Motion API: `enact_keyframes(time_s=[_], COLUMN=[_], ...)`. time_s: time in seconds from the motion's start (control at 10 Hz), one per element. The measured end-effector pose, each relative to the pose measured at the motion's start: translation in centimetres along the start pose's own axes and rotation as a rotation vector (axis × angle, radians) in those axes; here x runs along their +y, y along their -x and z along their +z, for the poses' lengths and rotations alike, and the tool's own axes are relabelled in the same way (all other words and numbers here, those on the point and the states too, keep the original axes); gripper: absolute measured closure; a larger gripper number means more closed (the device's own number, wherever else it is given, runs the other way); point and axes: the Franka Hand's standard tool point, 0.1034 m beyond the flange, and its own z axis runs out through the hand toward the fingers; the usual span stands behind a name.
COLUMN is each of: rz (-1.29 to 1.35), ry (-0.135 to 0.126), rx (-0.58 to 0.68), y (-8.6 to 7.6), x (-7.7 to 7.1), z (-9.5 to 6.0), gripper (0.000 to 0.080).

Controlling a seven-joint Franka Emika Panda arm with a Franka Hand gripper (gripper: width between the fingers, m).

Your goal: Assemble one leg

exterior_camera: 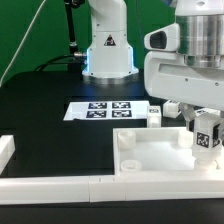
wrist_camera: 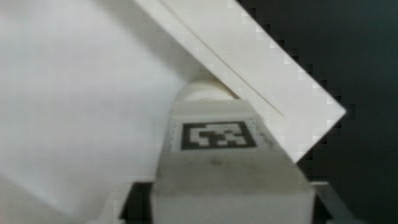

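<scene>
My gripper point(exterior_camera: 206, 128) is shut on a small white leg point(exterior_camera: 208, 140) with a black-and-white tag, at the exterior view's right. It holds the leg over the near right corner of the large white tray-like tabletop point(exterior_camera: 150, 160). In the wrist view the leg point(wrist_camera: 217, 140) stands between my dark fingers point(wrist_camera: 135, 202), and my gripper point(wrist_camera: 222, 205) grips its upper part. The leg's far end meets the tabletop's raised rim point(wrist_camera: 249, 60). A corner socket under the leg is hidden.
The marker board point(exterior_camera: 105, 108) lies on the black table behind the tabletop. Another small white leg point(exterior_camera: 154, 113) lies by its right end. A low white wall point(exterior_camera: 50, 186) runs along the front and left. The robot base point(exterior_camera: 108, 50) stands at the back.
</scene>
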Motion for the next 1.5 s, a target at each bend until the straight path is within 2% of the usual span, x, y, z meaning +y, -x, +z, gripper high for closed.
enact_keyframes(time_s=[0.1, 0.3, 0.5, 0.6, 0.7, 0.8, 0.9, 1.0, 1.3, 1.5], rz=[0.148, 0.231, 0.218, 0.142, -0.007, -0.188, -0.290, -0.348, -0.583, -0.892], ry=[-0.011, -0.029, -0.028, -0.027, -0.026, -0.024, -0.020, -0.018, -0.009, -0.010], rx=[-0.006, 0.005, 0.005, 0.014, 0.028, 0.050, 0.057, 0.056, 0.059, 0.078], y=[0.0, 0.2, 0.2, 0.3, 0.6, 1.2, 2.0, 2.4, 2.2, 1.0], x=[0.1, 0.2, 0.2, 0.2, 0.1, -0.3, -0.4, -0.3, -0.1, 0.0], z=[0.0, 0.0, 0.0, 0.0, 0.1, 0.0, -0.2, -0.4, -0.4, -0.5], gripper=[0.0515, 0.0515, 0.0515, 0.0515, 0.0283, 0.0283, 0.0193, 0.0157, 0.0152, 0.0150])
